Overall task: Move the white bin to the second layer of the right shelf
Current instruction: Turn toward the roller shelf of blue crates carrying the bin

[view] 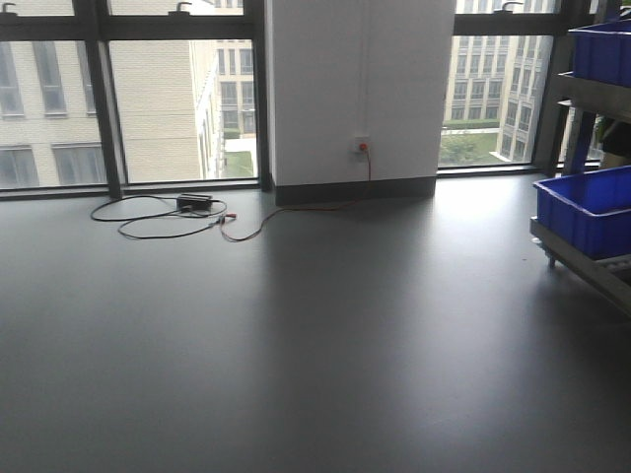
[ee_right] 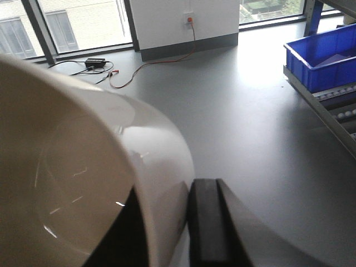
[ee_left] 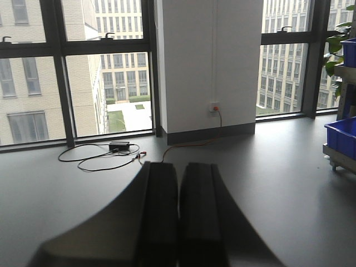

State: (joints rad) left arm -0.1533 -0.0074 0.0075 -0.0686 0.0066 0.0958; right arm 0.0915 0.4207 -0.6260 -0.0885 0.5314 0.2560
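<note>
Glossy cream-white plastic bin being pinched by single wall in right gripper, well short of steel roller rack; slip being risked. Left gripper being held closed, empty.

Glossy white bin in right tool

- The white bin, nearer the camera than the white pillar, is blurred and cut off by the left and bottom edges; its base is out of sight.
- Of the right gripper, only one finger shows plainly. The other is a dark patch behind the bin's wall, and both run off the bottom edge.
- The left gripper, in front of the pillar, is blurred and cut off below.
- Right of the pillar, the lower blue crate, the upper blue crate and the shelf run off the right edge; its levels cannot be counted.
- Left of the pillar, the black box on the cable is too small to identify.
</note>
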